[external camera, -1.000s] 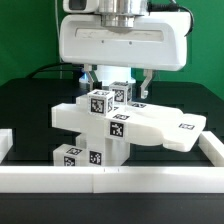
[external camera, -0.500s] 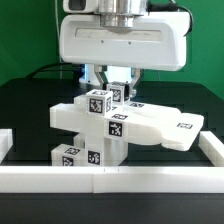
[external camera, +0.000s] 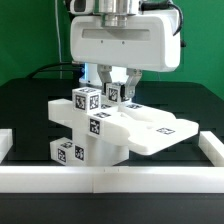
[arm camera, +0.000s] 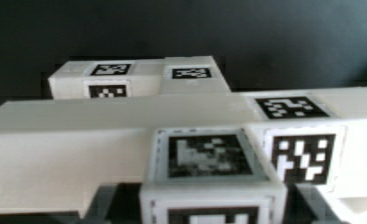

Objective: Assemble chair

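Note:
The partly joined chair [external camera: 150, 131] stands on the black table: a white slab lying across stacked white blocks with black-and-white tags. A tagged cube [external camera: 87, 99] sits at its upper left in the exterior view. My gripper [external camera: 116, 88] comes down from above and is shut on a tagged upright block [external camera: 113, 93] at the top of the assembly. In the wrist view the gripper [arm camera: 212, 205] has its dark fingers [arm camera: 119, 203] on both sides of that block [arm camera: 206, 160]. The slab [arm camera: 91, 125] and a further tagged part [arm camera: 144, 76] lie beyond it.
A long white border rail [external camera: 110, 179] runs along the table's front, with short rail ends at the exterior view's left [external camera: 5, 140] and right [external camera: 212, 146]. The arm's white body hangs over the assembly and hides part of the green wall behind it.
The fingers, wide apart a second ago, have closed on the upright block. The gripper has turned, and the whole assembly has turned and slid slightly.

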Tool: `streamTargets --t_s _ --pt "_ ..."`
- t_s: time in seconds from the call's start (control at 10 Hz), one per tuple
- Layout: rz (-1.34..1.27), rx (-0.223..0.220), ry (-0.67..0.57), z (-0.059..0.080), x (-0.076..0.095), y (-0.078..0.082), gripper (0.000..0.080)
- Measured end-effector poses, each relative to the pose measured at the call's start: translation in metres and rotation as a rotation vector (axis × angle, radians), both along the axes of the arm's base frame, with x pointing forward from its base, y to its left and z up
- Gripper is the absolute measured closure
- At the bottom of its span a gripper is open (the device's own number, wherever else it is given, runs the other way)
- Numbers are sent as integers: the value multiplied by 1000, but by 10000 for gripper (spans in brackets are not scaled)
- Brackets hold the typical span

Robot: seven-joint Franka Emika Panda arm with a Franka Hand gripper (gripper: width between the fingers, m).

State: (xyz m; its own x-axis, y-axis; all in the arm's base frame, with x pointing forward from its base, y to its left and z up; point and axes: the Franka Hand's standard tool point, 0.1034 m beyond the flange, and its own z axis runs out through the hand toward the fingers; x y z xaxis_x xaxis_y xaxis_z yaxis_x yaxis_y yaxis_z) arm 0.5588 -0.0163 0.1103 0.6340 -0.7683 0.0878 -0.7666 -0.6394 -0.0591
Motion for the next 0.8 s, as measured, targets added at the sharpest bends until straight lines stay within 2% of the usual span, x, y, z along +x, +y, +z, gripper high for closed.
streamTargets --t_s 0.4,0.6,0.7,0.8 --pt "-15 1 0 0 0 0 513" --pt "-15 1 0 0 0 0 200" --pt "-15 1 0 0 0 0 165" --pt "-15 1 0 0 0 0 165"
